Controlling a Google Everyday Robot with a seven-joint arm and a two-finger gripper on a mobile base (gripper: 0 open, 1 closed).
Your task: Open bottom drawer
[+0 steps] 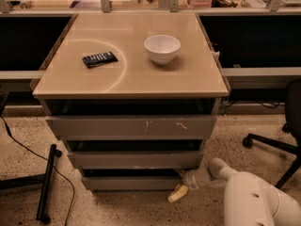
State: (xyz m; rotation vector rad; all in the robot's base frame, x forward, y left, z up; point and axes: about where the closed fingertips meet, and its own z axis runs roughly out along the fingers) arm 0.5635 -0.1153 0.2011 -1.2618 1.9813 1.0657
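Observation:
The bottom drawer (pixel 127 182) is the lowest of three grey fronts on the cabinet, plain and unmarked, close above the floor. A dark gap shows above its front. My gripper (pixel 180 190) sits low at the drawer's right end, its pale fingers at the front's right corner near the floor. The white arm (pixel 249 197) comes in from the lower right. The middle drawer (pixel 136 160) and the wide top drawer (pixel 131 126) with pale scratches lie above.
On the tan cabinet top (pixel 197 74) stand a white bowl (pixel 162 48) and a dark flat packet (pixel 99 59). A black stand leg (pixel 47 182) and cable lie on the speckled floor at left. An office chair base (pixel 277 145) is at right.

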